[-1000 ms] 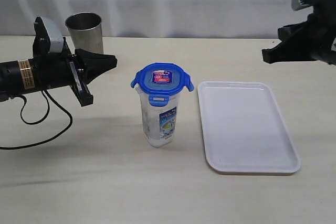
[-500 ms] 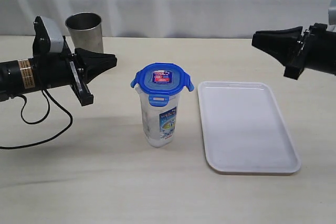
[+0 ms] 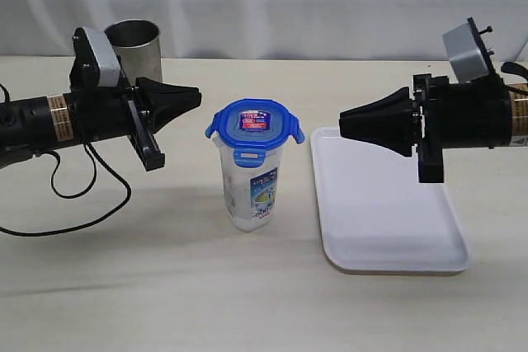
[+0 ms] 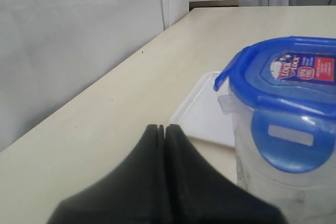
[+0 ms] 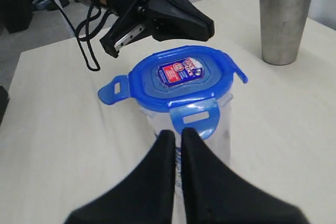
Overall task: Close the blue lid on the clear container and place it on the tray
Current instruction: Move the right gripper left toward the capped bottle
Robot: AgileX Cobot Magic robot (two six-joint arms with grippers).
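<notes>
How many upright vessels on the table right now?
2: the clear container mid-table, beside the tray; a steel tumbler at the back, behind the left gripper. None looks hidden.

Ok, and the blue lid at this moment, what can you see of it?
The blue lid is smooth plastic, roundish, with a red-and-white sticker at its centre and snap flaps around its edge. It sits level on the upright clear container, beside the tray. One flap hangs folded down; two side flaps stick outward. The left gripper and right gripper, both shut, flank it without touching.
</notes>
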